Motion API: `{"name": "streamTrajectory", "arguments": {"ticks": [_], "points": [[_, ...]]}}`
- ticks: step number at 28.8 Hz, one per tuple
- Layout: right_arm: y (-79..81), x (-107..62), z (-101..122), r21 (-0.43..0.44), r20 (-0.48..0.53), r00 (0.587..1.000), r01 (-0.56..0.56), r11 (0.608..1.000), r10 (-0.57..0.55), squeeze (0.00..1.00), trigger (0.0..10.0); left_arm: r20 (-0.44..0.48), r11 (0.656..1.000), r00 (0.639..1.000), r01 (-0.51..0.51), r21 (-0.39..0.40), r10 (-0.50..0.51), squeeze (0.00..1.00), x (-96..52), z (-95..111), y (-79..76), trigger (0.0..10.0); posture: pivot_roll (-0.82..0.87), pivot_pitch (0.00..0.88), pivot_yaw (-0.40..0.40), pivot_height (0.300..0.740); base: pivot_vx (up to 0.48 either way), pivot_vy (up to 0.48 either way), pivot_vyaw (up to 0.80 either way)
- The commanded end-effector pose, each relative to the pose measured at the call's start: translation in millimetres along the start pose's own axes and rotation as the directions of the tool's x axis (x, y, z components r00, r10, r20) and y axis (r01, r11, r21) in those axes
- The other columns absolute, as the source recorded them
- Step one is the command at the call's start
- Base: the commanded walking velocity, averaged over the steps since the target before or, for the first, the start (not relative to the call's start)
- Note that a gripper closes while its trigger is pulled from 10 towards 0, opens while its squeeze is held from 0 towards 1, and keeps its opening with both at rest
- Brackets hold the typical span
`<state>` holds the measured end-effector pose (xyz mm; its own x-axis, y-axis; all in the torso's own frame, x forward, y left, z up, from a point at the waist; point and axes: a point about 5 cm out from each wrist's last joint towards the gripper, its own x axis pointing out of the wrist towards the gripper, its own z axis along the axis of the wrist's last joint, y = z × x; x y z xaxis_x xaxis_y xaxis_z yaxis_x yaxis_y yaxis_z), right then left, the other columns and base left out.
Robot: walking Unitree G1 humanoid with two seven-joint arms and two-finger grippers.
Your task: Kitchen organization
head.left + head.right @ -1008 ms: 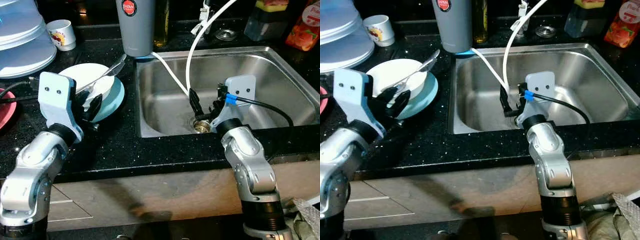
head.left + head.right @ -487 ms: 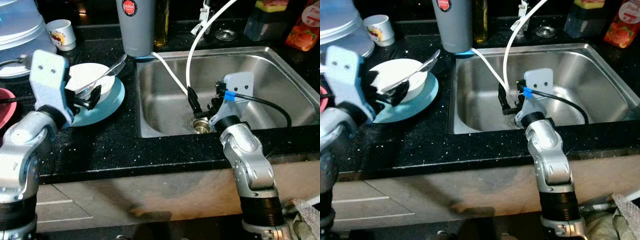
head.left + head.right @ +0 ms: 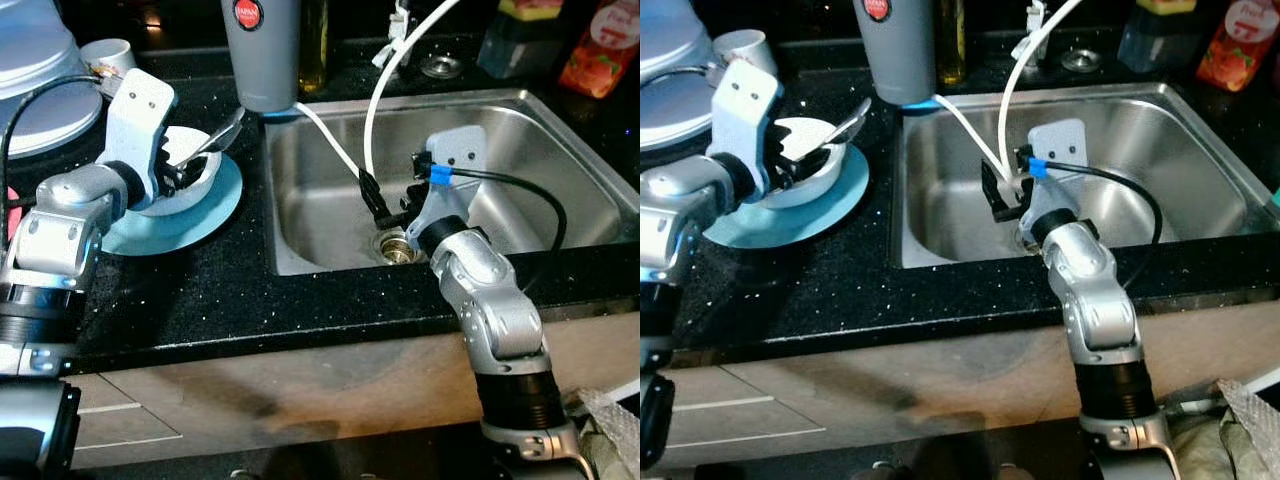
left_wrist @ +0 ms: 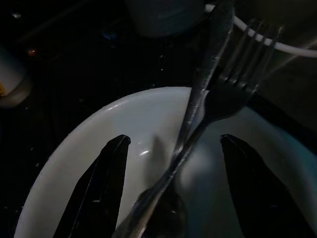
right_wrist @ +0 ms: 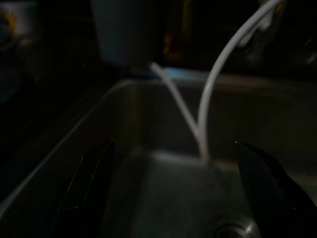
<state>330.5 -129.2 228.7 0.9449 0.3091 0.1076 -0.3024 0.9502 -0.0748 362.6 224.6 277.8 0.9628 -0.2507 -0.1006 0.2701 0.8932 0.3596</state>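
A white bowl (image 3: 203,173) sits on a light blue plate (image 3: 185,215) on the black counter, left of the sink. A metal fork (image 4: 233,87) and a spoon (image 4: 205,64) lie crossed in the bowl, their ends leaning over its rim toward the sink. My left gripper (image 3: 178,176) hangs over the bowl, open, one finger on each side of the cutlery and touching neither. My right gripper (image 3: 388,205) is down in the steel sink (image 3: 560,130), open, near the drain (image 3: 397,245) and the white hose (image 3: 372,110).
A grey tumbler (image 3: 262,50) stands at the sink's back-left corner beside an oil bottle (image 3: 313,45). A white mug (image 3: 105,55) and a clear lidded container (image 3: 35,80) are behind the plate. A sponge holder (image 3: 520,40) and a red pack (image 3: 597,50) stand at the back right.
My left arm has swung forward from the near side of the plate, so its gripper is now over the bowl, astride the cutlery. The right gripper has barely moved.
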Motion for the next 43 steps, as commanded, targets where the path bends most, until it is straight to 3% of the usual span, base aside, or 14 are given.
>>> {"name": "streamTrajectory", "arguments": {"ticks": [1, 8, 15, 26, 28, 29, 30, 31, 32, 33, 34, 43], "points": [[3.1, -0.4, 2.0, 0.021, -0.008, 1.0, -0.028, 0.999, 0.028, 0.0, 10.0, -0.013, 1.0, 1.0, 0.008, 0.025, -0.007, 0.0, 0.6, 0.5, 4.5, 10.0, 0.01, 0.086, 0.022, 0.74, 0.0, 0.0, 0.0], [4.6, -3.1, 8.8, 0.012, -0.005, 0.997, -0.074, 0.997, 0.074, 0.0, 10.0, -0.025, 0.997, 0.996, 0.083, -0.005, -0.084, 0.0, 9.2, 8.6, 12.9, 10.0, 0.0, 0.085, 0.018, 0.74, 0.0, 0.0, 0.0], [10.4, -5.9, 9.9, 0.024, -0.053, 0.992, -0.116, 0.993, 0.117, 0.0, 10.0, -0.128, 0.984, 0.976, 0.176, -0.004, -0.175, 0.0, 14.6, -1.9, 17.2, 10.0, 0.0, 0.083, 0.015, 0.74, 0.0, 0.0, 0.0], [18.1, -11.4, 16.4, 0.031, -0.06, 0.979, -0.192, 0.981, 0.193, 0.0, 10.0, -0.152, 0.982, 0.971, 0.19, 0.019, -0.185, 0.0, 16.6, 0.4, 25.4, 10.0, 0.0, 0.083, 0.016, 0.74, 0.0, 0.0, 0.0], [18.7, -11.6, 16.7, 0.032, -0.062, 0.979, -0.195, 0.98, 0.196, 0.0, 10.0, -0.155, 0.982, 0.971, 0.19, 0.021, -0.185, 0.0, 16.7, -0.2, 26.1, 9.5, 0.0, 0.083, 0.016, 0.74, 0.0, 0.0, 0.0], [19.2, -11.7, 16.8, 0.034, -0.064, 0.978, -0.197, 0.98, 0.199, 0.0, 10.0, -0.154, 0.982, 0.971, 0.185, 0.018, -0.18, 0.0, 16.7, -0.7, 26.9, 3.2, 0.0, 0.083, 0.016, 0.74, 0.0, 0.0, 0.0], [19.5, -11.8, 16.8, 0.035, -0.065, 0.978, -0.199, 0.979, 0.201, 0.0, 10.0, -0.154, 0.983, 0.972, 0.182, 0.016, -0.177, 0.0, 16.7, -1.0, 27.4, 3.2, 0.0, 0.083, 0.016, 0.74, 0.0, 0.0, 0.0], [19.8, -12.0, 16.8, 0.038, -0.067, 0.977, -0.2, 0.979, 0.203, 0.0, 10.0, -0.157, 0.983, 0.971, 0.185, 0.014, -0.181, 0.0, 16.7, -1.6, 27.5, 0.0, 0.0, 0.083, 0.016, 0.74, 0.0, 0.0, 0.0], [19.8, -12.0, 16.8, 0.038, -0.067, 0.977, -0.2, 0.979, 0.203, 0.0, 10.0, -0.157, 0.983, 0.971, 0.185, 0.014, -0.181, 0.0, 16.7, -1.6, 27.5, 0.0, 0.0, 0.083, 0.016, 0.74, 0.0, 0.0, 0.0], [20.0, -11.9, 16.7, 0.04, -0.068, 0.977, -0.202, 0.979, 0.204, 0.0, 10.0, -0.169, 0.983, 0.97, 0.183, 0.023, -0.176, 0.0, 16.6, -2.9, 27.8, 8.0, 0.0, 0.086, 0.015, 0.74, 0.0, 0.0, 0.0], [20.4, -11.9, 16.5, 0.042, -0.07, 0.976, -0.204, 0.978, 0.206, 0.0, 10.0, -0.179, 0.982, 0.968, 0.186, 0.027, -0.178, 0.0, 16.5, -4.4, 27.6, 10.0, 0.0, 0.086, 0.015, 0.74, 0.0, 0.0, 0.0], [22.6, -12.6, 15.7, 0.04, -0.079, 0.971, -0.223, 0.974, 0.225, 0.0, 10.0, -0.199, 0.981, 0.963, 0.191, 0.033, -0.181, 0.0, 16.5, -8.3, 28.4, 10.0, 0.0, 0.086, 0.012, 0.74, 0.0, 0.0, 0.0]]}}
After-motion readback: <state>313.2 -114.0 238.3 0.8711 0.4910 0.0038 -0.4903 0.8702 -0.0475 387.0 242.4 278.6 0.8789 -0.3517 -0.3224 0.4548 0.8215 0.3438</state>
